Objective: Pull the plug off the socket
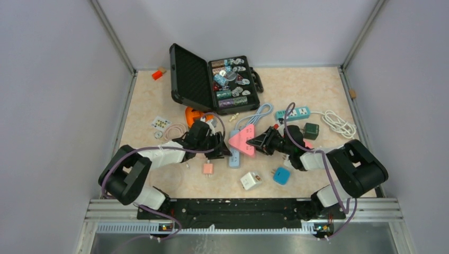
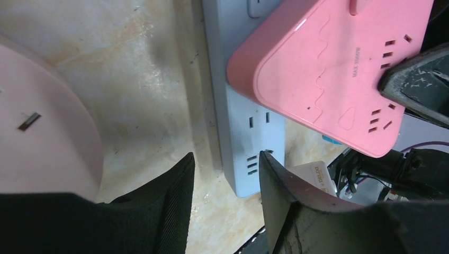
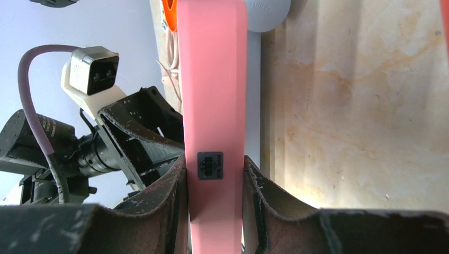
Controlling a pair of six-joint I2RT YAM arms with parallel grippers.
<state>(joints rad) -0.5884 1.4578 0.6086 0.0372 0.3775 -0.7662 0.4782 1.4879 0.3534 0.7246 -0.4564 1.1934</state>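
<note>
A pink triangular plug point(image 1: 242, 140) sits on a pale blue socket strip point(image 1: 234, 157) in the middle of the table. My right gripper point(image 1: 256, 143) comes in from the right and is shut on the pink plug point(image 3: 212, 79), one finger on each flat side, with my right gripper point(image 3: 214, 161) meeting the plug at its grey label. My left gripper point(image 2: 226, 156) stands open at the near end of the socket strip point(image 2: 246, 132). Its left finger is clear of the strip and its right finger lies at the strip's edge. The plug point(image 2: 328, 74) covers the strip further along.
An open black case point(image 1: 190, 79) of small parts stands at the back. Loose adapters lie near the front: white point(image 1: 250, 180), blue point(image 1: 281, 175), small pink point(image 1: 208, 169). A teal strip point(image 1: 296, 112), dark green cube point(image 1: 311, 130) and white cable point(image 1: 339, 124) lie at the right.
</note>
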